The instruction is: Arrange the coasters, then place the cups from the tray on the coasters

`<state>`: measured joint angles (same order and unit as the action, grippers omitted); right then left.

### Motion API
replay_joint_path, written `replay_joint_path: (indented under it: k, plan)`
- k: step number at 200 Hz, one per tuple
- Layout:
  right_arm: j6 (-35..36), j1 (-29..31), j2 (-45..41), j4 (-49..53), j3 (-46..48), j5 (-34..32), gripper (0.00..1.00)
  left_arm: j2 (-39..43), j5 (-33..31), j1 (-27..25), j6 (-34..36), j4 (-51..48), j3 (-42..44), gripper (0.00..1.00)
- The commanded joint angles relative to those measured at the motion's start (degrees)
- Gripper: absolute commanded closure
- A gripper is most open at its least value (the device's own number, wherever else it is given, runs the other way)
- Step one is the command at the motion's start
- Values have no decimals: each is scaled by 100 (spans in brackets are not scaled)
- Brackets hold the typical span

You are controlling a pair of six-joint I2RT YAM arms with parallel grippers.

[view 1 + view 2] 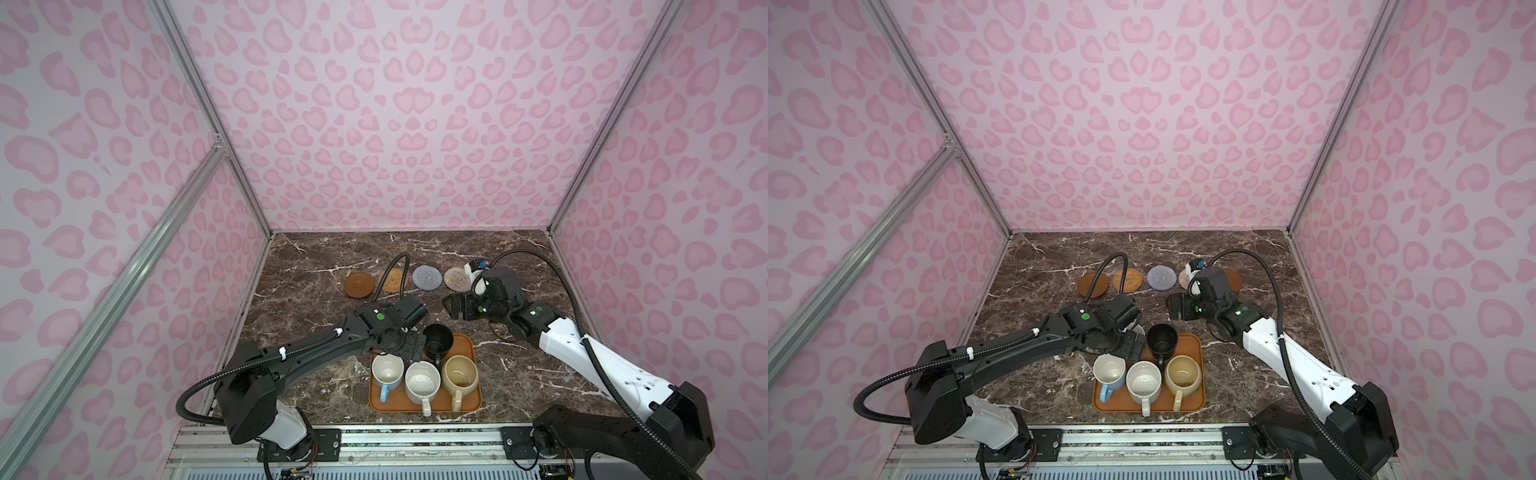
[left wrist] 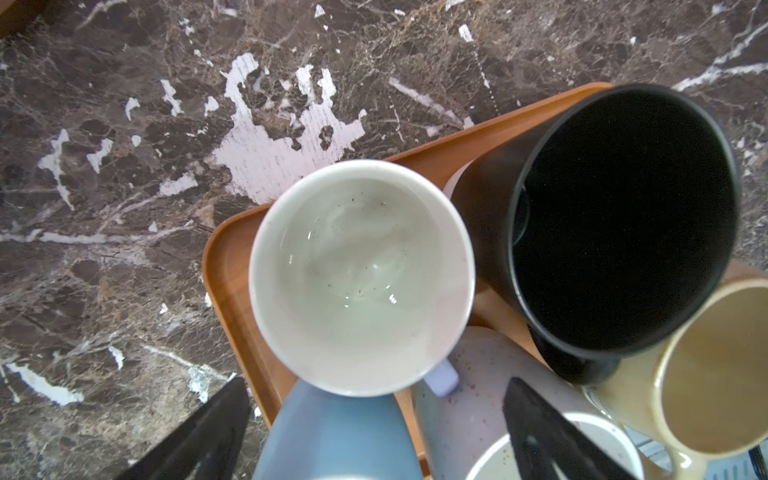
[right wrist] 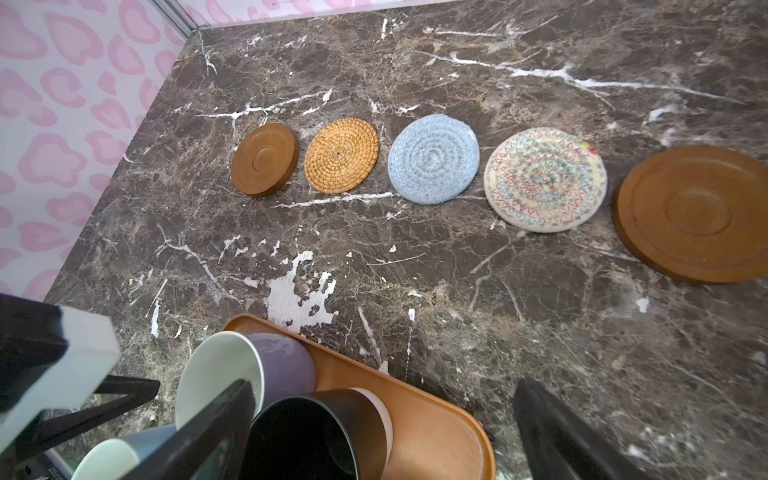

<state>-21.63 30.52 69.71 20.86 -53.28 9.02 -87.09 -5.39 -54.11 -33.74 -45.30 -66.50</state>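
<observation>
Five coasters lie in a row at the back: brown wooden, orange woven, grey-blue, cream, brown wooden. The tray holds the black cup, light blue cup, speckled white cup and beige cup. The lavender cup stands at the tray's far left corner, hidden in both top views by my left gripper, which hangs open just above it. My right gripper is open and empty over the table beyond the tray.
Dark marble tabletop boxed in by pink patterned walls on three sides. The left arm's cable loops over the orange woven coaster. A metal rail runs along the front edge.
</observation>
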Motion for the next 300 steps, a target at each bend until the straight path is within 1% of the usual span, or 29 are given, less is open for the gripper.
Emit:
replay_joint_path:
  k: [1,35,54,67,96,126,145,172,188,226,236,249,260,280,300]
  plan:
    - [-52,-20,-19,-102,60,-1,1,-78,38,-25,95,-68,-37,3]
    - [-69,-26,-27,-143,123,15,1,-265,-41,-48,127,-122,-164,3]
    - [-78,-38,-61,-179,182,56,2,-334,-118,-56,46,-201,-193,0]
    - [-73,-63,-85,-158,207,30,2,-326,-43,-76,55,-135,-154,1]
    - [-104,-139,-176,-212,271,54,2,-382,-227,-83,26,-247,-178,3]
    - [-105,-147,-229,-226,296,65,2,-510,-171,-83,10,-187,-184,10]
    - [-85,-145,-263,-169,293,48,2,-507,-226,-92,-22,-221,-174,12]
    - [-87,-148,-357,-190,315,55,2,-501,-217,-91,-37,-139,-135,21]
    - [-90,-144,-396,-273,349,56,3,-571,-238,-96,-42,-118,-133,24]
    - [-100,-145,-528,-476,486,-9,3,-665,-235,-91,-28,-42,-109,29]
    - [-105,-143,-561,-529,523,-38,3,-668,-260,-91,-28,-15,-101,32]
    - [-114,-143,-581,-539,524,-45,3,-699,-279,-91,-31,-22,-116,32]
    - [-113,-144,-590,-548,531,-53,3,-726,-277,-91,-19,-53,-139,35]
    - [-113,-156,-596,-537,531,-79,4,-685,-331,-91,-19,-57,-143,36]
    - [-114,-156,-590,-547,536,-95,4,-675,-374,-91,-2,-58,-161,41]
